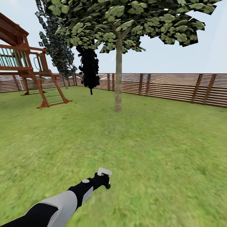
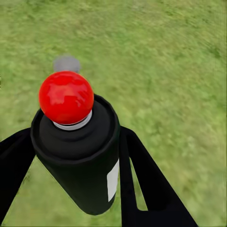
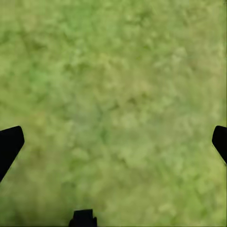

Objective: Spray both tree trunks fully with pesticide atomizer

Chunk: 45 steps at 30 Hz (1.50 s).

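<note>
Pickup complete: left gripper (image 2: 71, 184) fingers are clamped on the atomizer (image 2: 78, 156), held low over the lawn (image 1: 157, 151). Right gripper (image 3: 113, 142) fingers spread wide, empty, above grass. One tree (image 1: 118, 34) stands well ahead, its trunk (image 1: 118, 75) showing no visible coating. Approach and spraying of both trees judged outstanding.
</note>
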Available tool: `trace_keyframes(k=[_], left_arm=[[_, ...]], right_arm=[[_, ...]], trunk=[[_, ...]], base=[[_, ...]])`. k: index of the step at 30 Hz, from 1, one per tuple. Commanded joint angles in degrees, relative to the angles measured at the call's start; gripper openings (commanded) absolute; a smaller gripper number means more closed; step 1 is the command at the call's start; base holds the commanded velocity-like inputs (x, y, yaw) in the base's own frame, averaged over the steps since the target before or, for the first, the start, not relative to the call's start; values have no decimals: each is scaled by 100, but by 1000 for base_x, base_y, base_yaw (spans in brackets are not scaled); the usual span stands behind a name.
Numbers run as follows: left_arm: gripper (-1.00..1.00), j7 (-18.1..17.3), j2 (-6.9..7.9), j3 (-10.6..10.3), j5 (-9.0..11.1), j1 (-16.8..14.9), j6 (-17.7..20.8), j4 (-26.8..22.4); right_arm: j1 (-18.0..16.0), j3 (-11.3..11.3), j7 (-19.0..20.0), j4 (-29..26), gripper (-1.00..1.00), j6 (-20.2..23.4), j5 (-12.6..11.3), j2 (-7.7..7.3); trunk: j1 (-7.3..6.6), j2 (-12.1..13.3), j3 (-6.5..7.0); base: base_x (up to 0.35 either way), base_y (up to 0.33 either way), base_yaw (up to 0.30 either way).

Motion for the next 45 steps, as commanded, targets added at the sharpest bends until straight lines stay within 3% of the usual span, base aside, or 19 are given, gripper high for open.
trace_keyframes(k=[1, 8, 30, 45], left_arm=[[-100, 2, 0, -27, -3, -6, -33, 7], [-100, 2, 0, -17, -3, -6, -33, 7], [-100, -2, 0, -5, -3, -6, -34, 32], [-100, 1, 0, -15, -3, -6, -33, 16]], right_arm=[[-11, -27, -17, 26, 100, -42, 34, -1], [-11, -27, -17, 26, 100, -42, 34, -1], [-11, -27, -17, 26, 100, -42, 34, -1], [-11, -27, -17, 26, 100, -42, 34, -1]], trunk=[[8, -4, -7], [8, -4, -7], [8, -4, -7], [8, -4, -7]], base=[[700, 0, 0], [700, 0, 0], [350, 0, 0], [700, 0, 0]])
